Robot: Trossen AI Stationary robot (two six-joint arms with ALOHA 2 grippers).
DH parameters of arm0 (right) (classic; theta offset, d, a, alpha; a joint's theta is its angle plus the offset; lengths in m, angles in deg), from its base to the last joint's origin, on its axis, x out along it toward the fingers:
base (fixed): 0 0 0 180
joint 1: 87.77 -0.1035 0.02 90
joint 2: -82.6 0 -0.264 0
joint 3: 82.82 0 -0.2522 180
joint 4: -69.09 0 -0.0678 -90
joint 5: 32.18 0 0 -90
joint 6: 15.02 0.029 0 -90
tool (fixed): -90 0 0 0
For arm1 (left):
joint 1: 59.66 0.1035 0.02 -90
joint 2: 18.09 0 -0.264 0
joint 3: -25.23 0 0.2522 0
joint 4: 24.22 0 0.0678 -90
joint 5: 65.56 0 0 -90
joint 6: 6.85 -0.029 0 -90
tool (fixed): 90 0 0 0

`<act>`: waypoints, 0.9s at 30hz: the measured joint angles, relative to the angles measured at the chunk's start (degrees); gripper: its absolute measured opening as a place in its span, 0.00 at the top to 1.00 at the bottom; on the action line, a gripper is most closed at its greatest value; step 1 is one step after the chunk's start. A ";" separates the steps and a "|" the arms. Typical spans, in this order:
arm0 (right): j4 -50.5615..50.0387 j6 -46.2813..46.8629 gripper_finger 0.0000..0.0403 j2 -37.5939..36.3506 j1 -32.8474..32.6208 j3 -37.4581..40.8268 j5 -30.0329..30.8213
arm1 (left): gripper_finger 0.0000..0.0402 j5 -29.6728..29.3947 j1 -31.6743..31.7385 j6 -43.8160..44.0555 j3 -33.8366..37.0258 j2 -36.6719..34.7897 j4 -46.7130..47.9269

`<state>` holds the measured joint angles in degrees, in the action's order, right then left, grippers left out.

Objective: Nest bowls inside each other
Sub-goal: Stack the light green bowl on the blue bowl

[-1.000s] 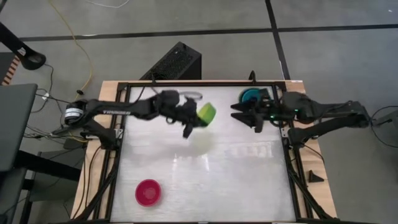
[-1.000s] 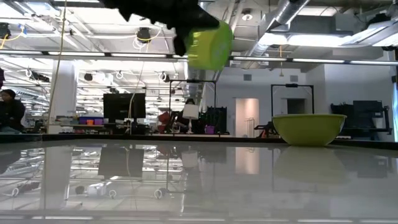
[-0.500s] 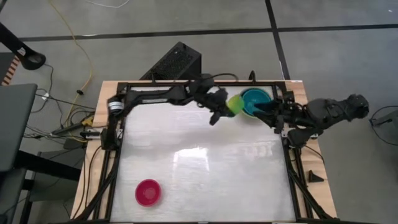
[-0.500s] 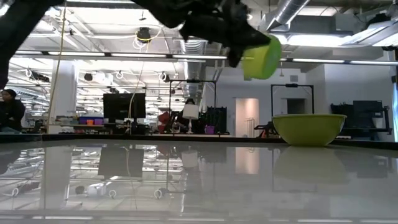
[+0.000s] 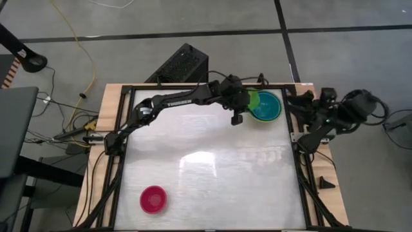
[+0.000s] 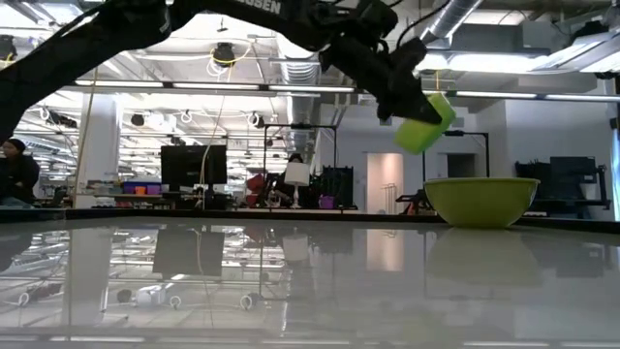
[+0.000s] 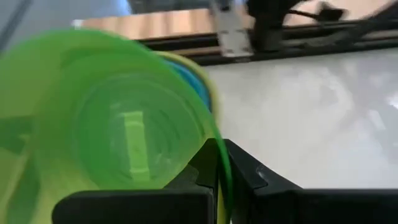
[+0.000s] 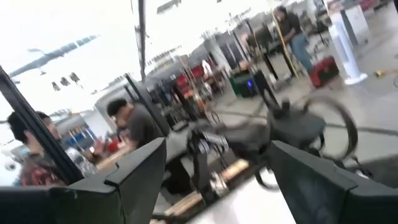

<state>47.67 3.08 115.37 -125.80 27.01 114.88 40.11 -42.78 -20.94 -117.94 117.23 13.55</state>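
My left gripper (image 5: 243,105) reaches to the table's far right and is shut on a small lime green bowl (image 6: 424,123). That bowl hangs just left of and above an olive-green bowl (image 6: 481,201), which rests on its base. From above, a teal bowl (image 5: 269,108) shows inside that bowl. A light blue rim (image 7: 194,82) shows behind the lime bowl. A magenta bowl (image 5: 154,199) sits upright near the front left. My right gripper (image 8: 217,180) is open at the table's right edge, holding nothing. My left gripper pinches the lime green bowl's rim (image 7: 219,163), one finger inside the bowl and one outside. The fingers slant down from the table's left. The bowl is lifted clear and tilted, hanging below the fingers (image 6: 405,89).
A black box (image 5: 182,64) stands on the floor behind the table's far edge. A black frame (image 5: 193,86) runs around the tabletop. People stand in the room beyond the table.
My left gripper has carried the lime green bowl from the far middle toward the table's right edge, up to the teal bowl, rolling as it went; the bowl now hangs lower and tilted. My right gripper has drawn back from the teal bowl past the right edge.
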 joint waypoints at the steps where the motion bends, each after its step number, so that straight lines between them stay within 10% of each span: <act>1: 1.51 -1.42 0.21 -0.29 -0.50 0.00 0.17 | 1.00 -0.49 0.00 0.05 0.21 0.02 0.11; 7: -6.00 2.60 0.21 -0.72 -1.48 0.00 2.91 | 1.00 0.58 0.21 0.44 -0.21 -0.04 2.05; 18: -64.94 48.05 0.21 1.41 0.44 0.00 3.72 | 1.00 3.87 3.99 4.49 -3.98 -0.77 9.50; 27: -70.91 40.98 0.21 4.04 5.96 3.09 -7.72 | 1.00 9.36 5.51 7.94 -4.00 -1.20 13.05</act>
<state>-23.24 44.06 119.41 -119.84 30.10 107.16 49.47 -37.27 -13.01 -121.94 116.03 26.60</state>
